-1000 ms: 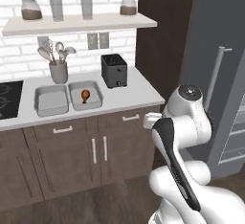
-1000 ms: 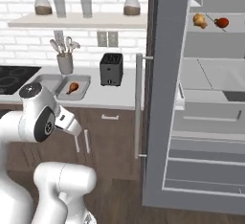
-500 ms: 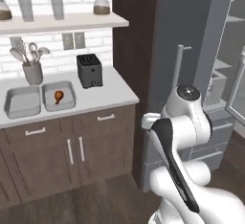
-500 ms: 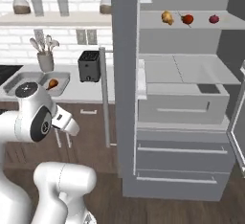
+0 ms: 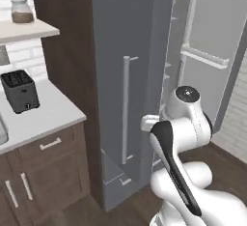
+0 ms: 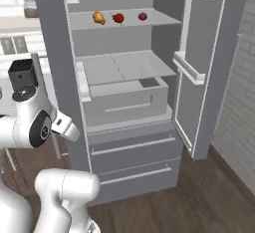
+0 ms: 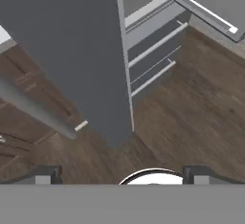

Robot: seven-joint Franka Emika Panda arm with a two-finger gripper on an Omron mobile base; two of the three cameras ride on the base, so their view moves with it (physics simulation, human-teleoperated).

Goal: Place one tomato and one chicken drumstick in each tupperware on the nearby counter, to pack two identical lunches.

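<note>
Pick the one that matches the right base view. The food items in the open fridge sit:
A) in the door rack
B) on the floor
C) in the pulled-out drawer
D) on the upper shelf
D: a chicken drumstick and two tomatoes lie in a row on the fridge's upper shelf, above the drawer.

- We count two tomatoes on the fridge shelf: one [image 6: 118,18] bright red, one [image 6: 143,16] darker.
- We see one drumstick [image 6: 98,17] beside them.
- One toaster [image 5: 19,91] stands on the counter [image 5: 48,119].
- One jar [image 5: 22,11] sits on the wall shelf [image 5: 29,29].
- We count two fridge drawers [image 6: 134,149] low down.
</note>
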